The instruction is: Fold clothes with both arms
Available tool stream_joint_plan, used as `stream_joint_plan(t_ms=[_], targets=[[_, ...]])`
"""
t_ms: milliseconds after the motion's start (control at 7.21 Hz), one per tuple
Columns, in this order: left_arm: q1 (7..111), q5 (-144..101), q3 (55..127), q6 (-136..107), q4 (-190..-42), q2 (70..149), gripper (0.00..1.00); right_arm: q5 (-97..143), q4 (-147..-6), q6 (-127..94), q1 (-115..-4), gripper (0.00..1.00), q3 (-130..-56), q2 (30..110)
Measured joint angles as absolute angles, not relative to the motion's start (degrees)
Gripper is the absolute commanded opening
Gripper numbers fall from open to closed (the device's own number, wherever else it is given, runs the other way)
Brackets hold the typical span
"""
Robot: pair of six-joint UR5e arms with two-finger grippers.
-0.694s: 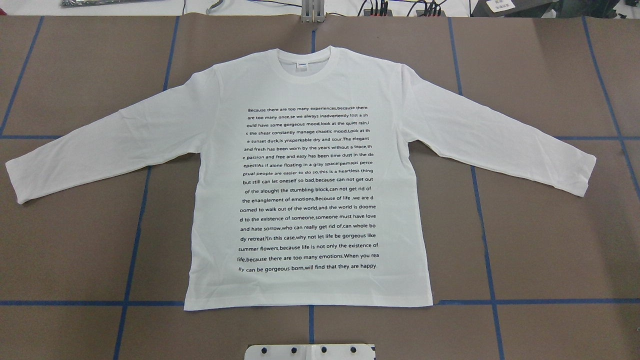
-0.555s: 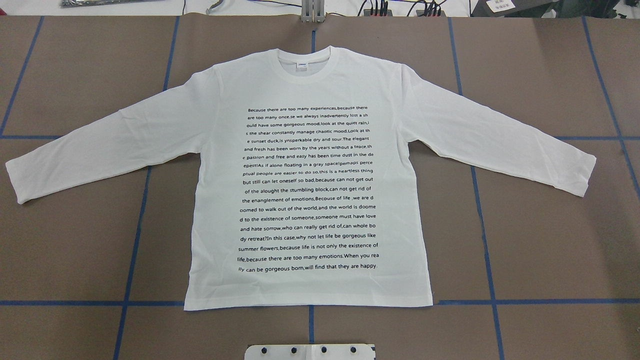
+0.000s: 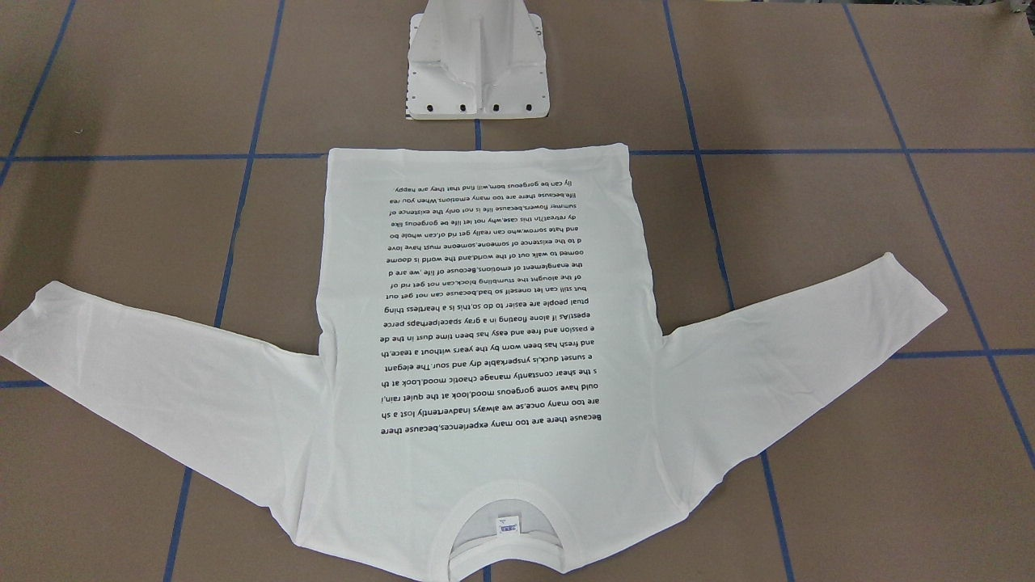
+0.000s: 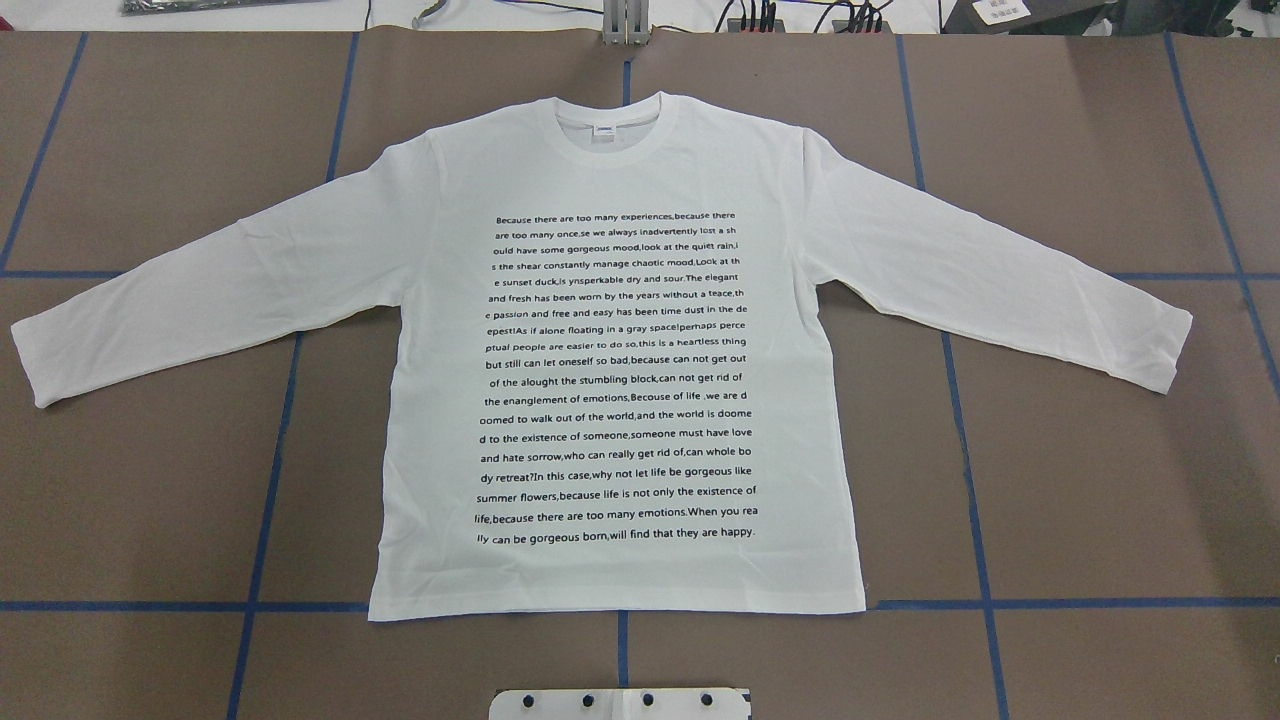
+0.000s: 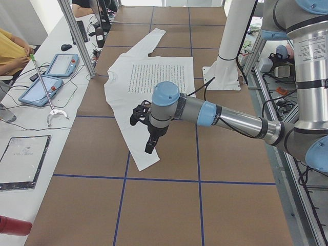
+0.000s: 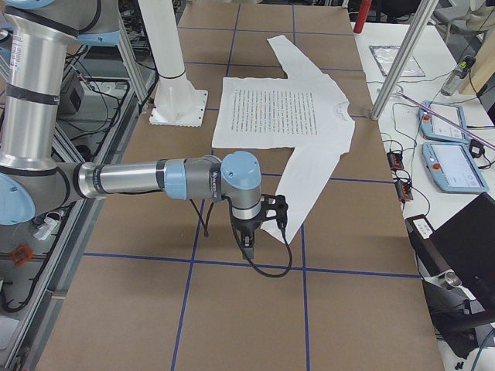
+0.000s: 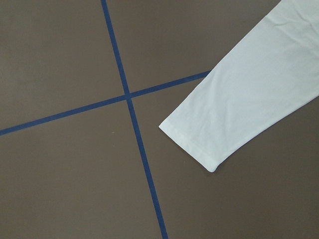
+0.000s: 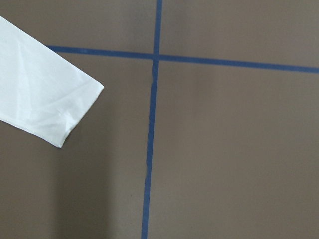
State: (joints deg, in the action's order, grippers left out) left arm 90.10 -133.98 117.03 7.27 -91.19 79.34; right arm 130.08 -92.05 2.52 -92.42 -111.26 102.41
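On the brown surface (image 4: 1100, 480), the white T-shirt (image 4: 615, 350) lay flat, print up, sleeves (image 4: 200, 290) spread; no fold was made, so all folding remained. The left end effector (image 5: 149, 148) and right end effector (image 6: 247, 251) each hung near a cuff (image 7: 189, 144); their opening could not be told.

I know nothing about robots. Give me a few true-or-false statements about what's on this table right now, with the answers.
1. The T-shirt lies flat, printed text facing up. True.
2. Both sleeves are folded across the chest. False: they spread out sideways.
3. The left gripper clamps a cuff. False: the cuff lies free on the table, and the gripper hangs clear of it.
4. The hem lies nearest the white base block. True.
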Motion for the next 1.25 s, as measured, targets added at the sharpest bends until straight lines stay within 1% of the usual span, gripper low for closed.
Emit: stream_joint_plan(t_ms=[139, 416, 694, 833, 1110, 1249], targets=[[90.32, -133.55, 116.85, 7.18, -94.21, 80.60, 1.00, 129.93, -89.00, 1.32, -92.41, 1.00, -111.07, 100.48], [91.12, -132.86, 113.98, 7.06, -103.15, 83.10, 1.00, 131.07, -84.54, -3.49, -92.45, 1.00, -110.01, 98.25], [91.36, -133.02, 112.14, 7.16, -107.69, 83.66, 1.00, 132.57, -77.41, -6.03, -91.25, 1.00, -109.00, 99.62], [91.38, -133.10, 112.05, 7.28, -108.31, 83.59, 1.00, 132.62, -73.56, -10.33, -88.70, 1.00, -108.24, 100.55], [91.43, -133.15, 112.34, 7.43, -108.60, 83.20, 1.00, 128.98, -61.25, -28.92, -79.47, 0.99, -106.05, 101.60], [91.45, -133.15, 112.44, 7.48, -108.62, 83.05, 1.00, 124.27, -53.27, -38.11, -73.42, 0.96, -103.62, 102.17]])
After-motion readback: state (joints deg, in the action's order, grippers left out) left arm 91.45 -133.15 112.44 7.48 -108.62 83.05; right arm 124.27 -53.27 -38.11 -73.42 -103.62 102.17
